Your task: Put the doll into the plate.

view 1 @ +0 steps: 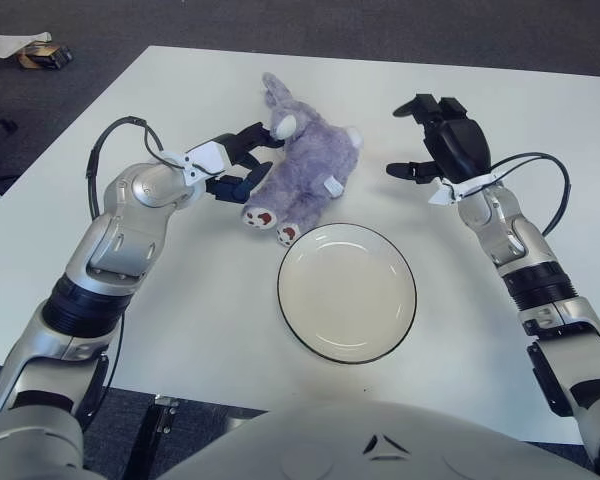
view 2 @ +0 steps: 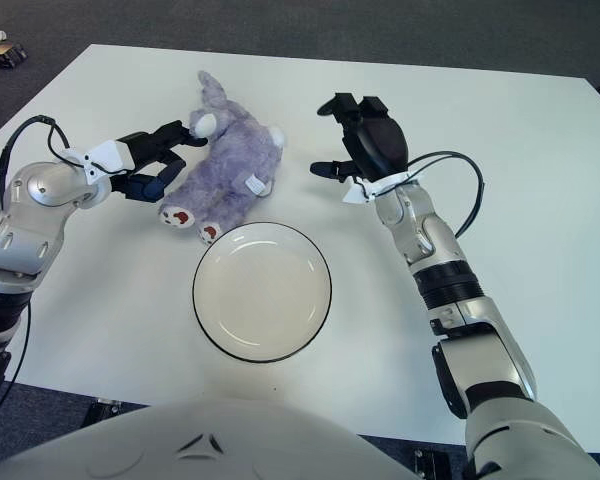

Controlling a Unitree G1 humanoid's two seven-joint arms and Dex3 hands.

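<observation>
Presently the purple plush doll [view 1: 300, 165] lies on the white counter [view 1: 500, 100], just behind the empty plate [view 1: 347, 292], its feet nearly at the plate's far rim. Left hand [view 1: 242, 165] is at the doll's left flank, dark fingers [view 1: 250, 135] touching the fur, not clearly clamped. Right hand [view 1: 435, 140] hovers right of the doll, apart from it, fingers spread, holding nothing.
</observation>
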